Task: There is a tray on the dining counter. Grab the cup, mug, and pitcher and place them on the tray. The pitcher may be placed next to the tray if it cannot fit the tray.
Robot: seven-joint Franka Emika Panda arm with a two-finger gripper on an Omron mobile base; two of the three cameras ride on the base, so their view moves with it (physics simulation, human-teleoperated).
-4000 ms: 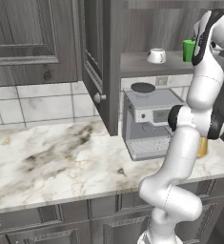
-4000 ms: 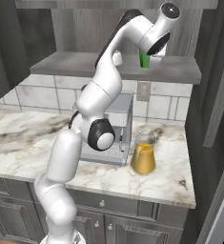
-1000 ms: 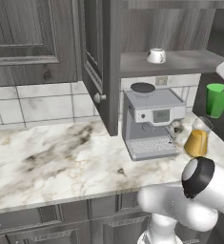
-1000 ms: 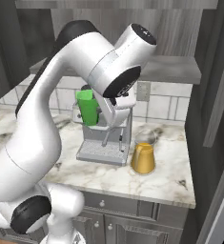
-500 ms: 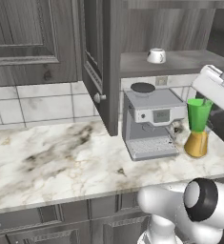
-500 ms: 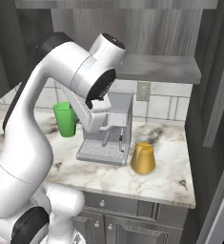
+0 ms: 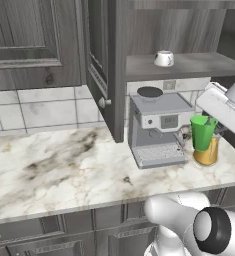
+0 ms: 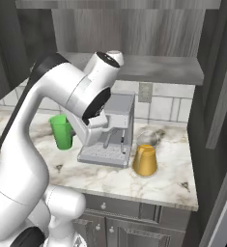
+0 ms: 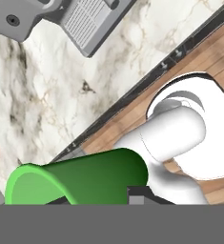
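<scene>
Left base view: small bright green handleless cup [image 7: 203, 132] held above the counter, before the amber glass pitcher [image 7: 207, 152]; white mug [image 7: 163, 58] on shelf. Right base view: cup [image 8: 62, 130] left of grey coffee machine [image 8: 112, 130]. Hand view: gripper [image 9: 96, 202] clamped on cup [image 9: 77, 177].

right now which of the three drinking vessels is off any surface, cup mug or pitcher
The green cup, held in the gripper above the counter. The white mug sits on the shelf; the amber pitcher stands on the counter.

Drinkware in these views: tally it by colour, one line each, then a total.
Green: 1, the cup, held in the gripper
White: 1, the mug on the shelf
Amber: 1, the pitcher beside the coffee machine
Total: 3
</scene>
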